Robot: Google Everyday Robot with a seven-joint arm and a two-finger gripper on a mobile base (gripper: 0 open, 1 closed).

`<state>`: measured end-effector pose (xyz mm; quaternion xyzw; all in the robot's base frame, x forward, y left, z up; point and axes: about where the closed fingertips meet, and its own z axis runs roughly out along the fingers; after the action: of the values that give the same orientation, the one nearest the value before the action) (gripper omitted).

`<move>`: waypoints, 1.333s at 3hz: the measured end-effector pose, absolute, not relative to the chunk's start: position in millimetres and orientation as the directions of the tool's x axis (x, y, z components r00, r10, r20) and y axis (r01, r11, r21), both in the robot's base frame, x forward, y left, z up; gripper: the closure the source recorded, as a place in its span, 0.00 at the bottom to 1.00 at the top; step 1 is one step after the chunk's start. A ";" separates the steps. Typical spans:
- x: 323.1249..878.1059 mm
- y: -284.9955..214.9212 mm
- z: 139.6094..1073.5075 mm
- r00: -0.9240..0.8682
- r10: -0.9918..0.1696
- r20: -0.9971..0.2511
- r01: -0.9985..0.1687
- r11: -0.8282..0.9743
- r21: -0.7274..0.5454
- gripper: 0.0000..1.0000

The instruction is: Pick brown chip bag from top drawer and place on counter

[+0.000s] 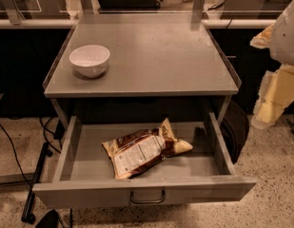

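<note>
Here we go, the top drawer (73, 148) is pulled wide open at 6 o'clock, its flat front panel facing us with the small loop handle (147, 197) dead centre on it, and there's the brown chip bag (144, 148) lying flat on the drawer floor, white label panel up, a touch toward 9 o'clock of the drawer's middle, its long line running from 8 o'clock to 2 o'clock with a pale yellow end at each tip, and the 8 o'clock end sits close to the front panel. Up above, the grey counter (161, 56) fills the middle of the view, and a white bowl (89, 60) stands upright on it out at 10 o'clock, near the side rim. Over at 3 o'clock the gripper (275, 96) hangs at the frame edge, a pale yellow and white shape beyond the counter's rim, over the speckled floor (275, 175), well apart from the bag and touching nothing I can make out; whether the claw is wide or narrow, I cannot tell
</note>
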<state>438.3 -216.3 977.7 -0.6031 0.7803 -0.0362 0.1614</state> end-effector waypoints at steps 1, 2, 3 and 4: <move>439.1 -213.6 977.9 -0.219 -0.951 -0.219 -0.926 0.273 -0.260 0.00; 440.6 -208.3 974.1 -0.219 -0.944 -0.247 -0.922 0.283 -0.263 0.00; 443.8 -200.8 963.0 -0.230 -0.923 -0.308 -0.913 0.314 -0.259 0.00; 445.7 -189.6 947.1 -0.238 -0.900 -0.364 -0.909 0.339 -0.243 0.00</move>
<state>445.7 -189.6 947.1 -0.5749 0.7868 0.0095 0.2245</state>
